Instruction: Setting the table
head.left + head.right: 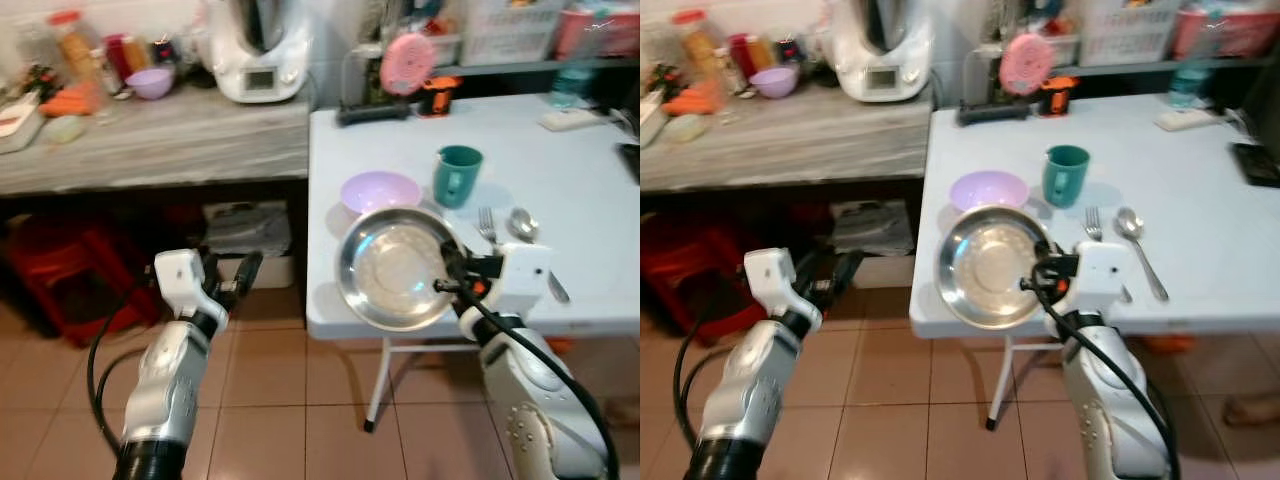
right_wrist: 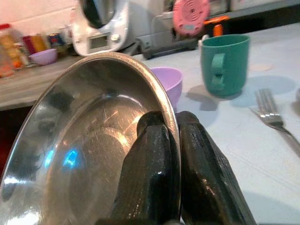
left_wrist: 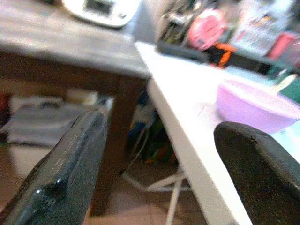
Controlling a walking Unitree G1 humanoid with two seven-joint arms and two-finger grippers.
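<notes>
right gripper (image 2: 171,140): fingers pinched on the rim of the steel plate (image 1: 395,268), one finger inside, one outside
steel plate: tilted, held over the near edge of the white table (image 1: 580,180), right in front of the gripper
purple bowl (image 1: 380,191): on the table just past the plate's far rim
green mug (image 1: 457,175): beyond the gripper, beside the bowl
fork (image 1: 488,226) and spoon (image 1: 524,226): side by side on the table just past the right wrist
left gripper (image 3: 159,187): fingers spread apart, holding nothing, a little above table height off the table's left edge
counter (image 1: 150,140): beyond the left gripper, with a white appliance (image 1: 260,50) on it
</notes>
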